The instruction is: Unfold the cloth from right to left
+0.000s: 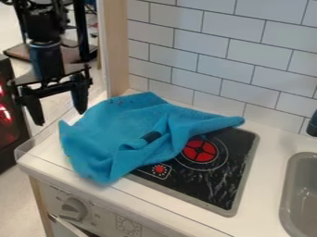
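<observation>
Blue cloth (117,134) rumpled over stove and counter; gripper (60,118) spread and empty

The cloth lies around eight o'clock from the middle of the view, its wide part on the white counter (266,185), its narrow tip pointing to three o'clock across the black stove top (232,185). Folds cross its middle, which is probably why it stands in ridges instead of lying flat. A small dark patch (151,136) shows among them; whether it belongs to the cloth, I cannot tell.

The tip seems the natural end to lift and carry toward nine o'clock, though a grip through several layers might drag the whole bundle.

The gripper hangs at ten o'clock, its fingers apart with nothing between them, clear of the cloth; that spread would suit taking a pinch of fabric.

The red burner (199,150) lies just beside the cloth, under the tip's lower side. Farther out, the grey sink (286,190) sits at four o'clock, the oven knob (73,209) at seven, and the tiled wall (204,55) rises toward one.
</observation>
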